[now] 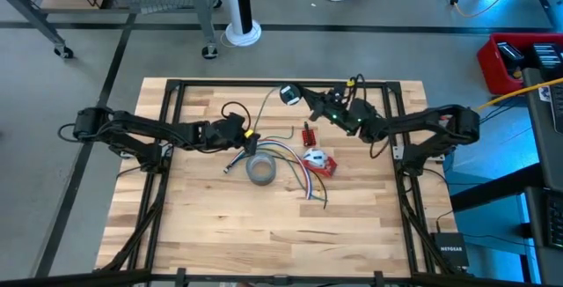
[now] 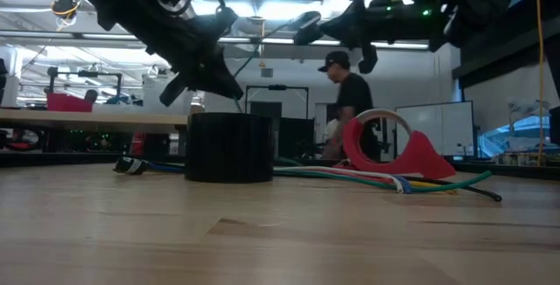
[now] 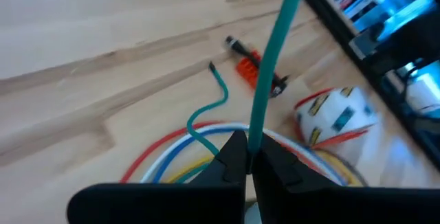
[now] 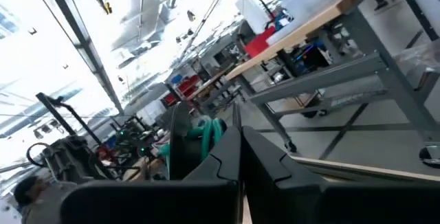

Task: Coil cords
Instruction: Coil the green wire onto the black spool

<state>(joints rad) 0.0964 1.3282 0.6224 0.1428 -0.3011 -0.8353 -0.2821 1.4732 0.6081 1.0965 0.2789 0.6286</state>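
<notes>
The left gripper clamps the green cord, the right one its spool. Just above and left of the grey tape roll [image 1: 260,171], the left gripper [image 1: 245,134] pinches the cord [image 3: 271,59] between closed jaws. Farther up and right of the roll, the right gripper [image 1: 310,94] holds the black spool the cord is wound on, lifted off the table.

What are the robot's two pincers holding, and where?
The left pinches the green cord, the right its spool. The left pincer grips the cord partway along; the right pincer grips the black spool the cord is wound on.
</notes>
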